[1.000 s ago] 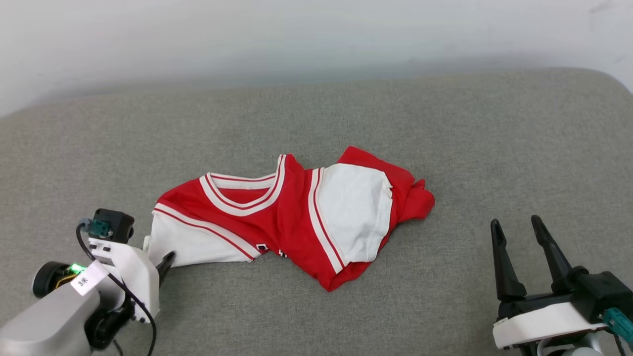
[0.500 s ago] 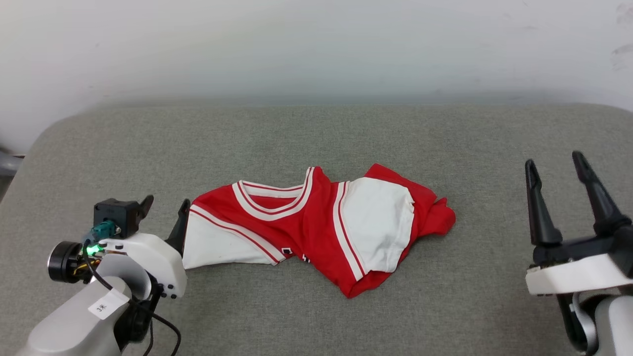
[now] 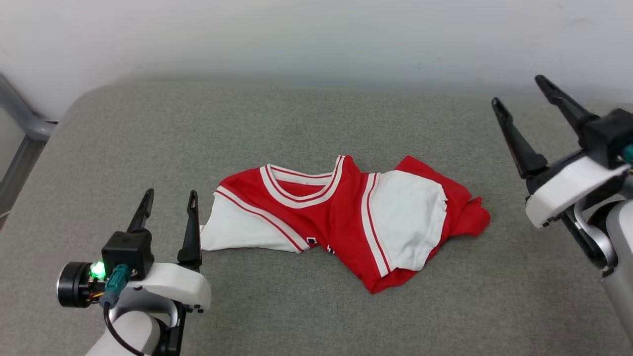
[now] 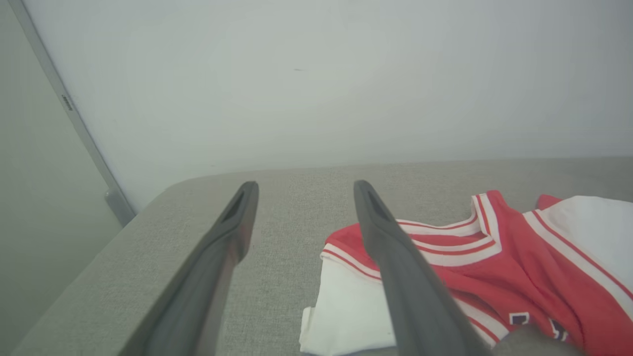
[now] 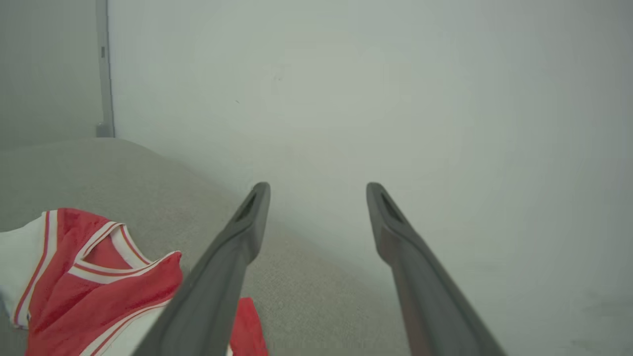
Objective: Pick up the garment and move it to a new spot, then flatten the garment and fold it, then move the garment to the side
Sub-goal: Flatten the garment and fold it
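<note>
- The left claw (image 3: 171, 193) stands open and empty, its two fingers spread apart and pointing up the head view, just beside the garment's white sleeve edge without gripping it.
- The right claw (image 3: 517, 90) is also open and empty, raised off to the right, well apart from the garment.
- The garment (image 3: 341, 217) lies crumpled near the middle of the grey cushion (image 3: 296, 123), striped neck opening upward, one white sleeve towards each claw.
- A pale wall (image 3: 296, 39) rises behind the cushion.
</note>
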